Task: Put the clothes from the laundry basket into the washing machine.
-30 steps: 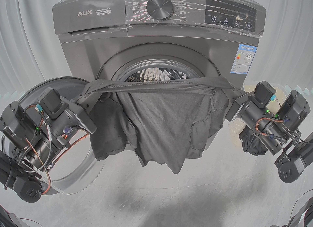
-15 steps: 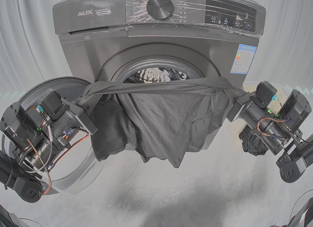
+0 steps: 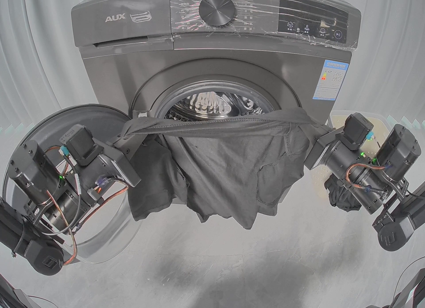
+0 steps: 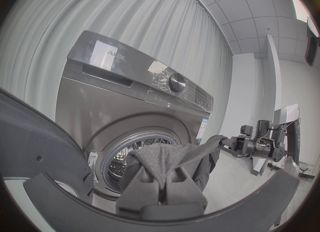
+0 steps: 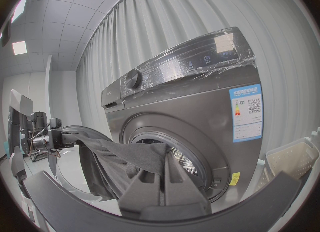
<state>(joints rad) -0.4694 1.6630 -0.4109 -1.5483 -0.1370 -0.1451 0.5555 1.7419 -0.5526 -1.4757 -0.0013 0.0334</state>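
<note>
**While pinched at both ends, dark garment (image 3: 221, 163) hangs before washing machine (image 3: 133, 63)**

Left gripper (image 3: 126, 138) and right gripper (image 3: 316, 132) each clamp one end, stretching its top edge across the open drum mouth (image 3: 212, 103); the rest droops. Laundry basket (image 5: 290, 159) stands beside the machine.

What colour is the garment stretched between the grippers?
Plain dark grey garment, no pattern; head view shows it best.

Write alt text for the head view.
The left gripper and right gripper hold a dark grey garment stretched in front of the open washing machine. Its door is swung open at left; a pale laundry basket stands at right.
</note>
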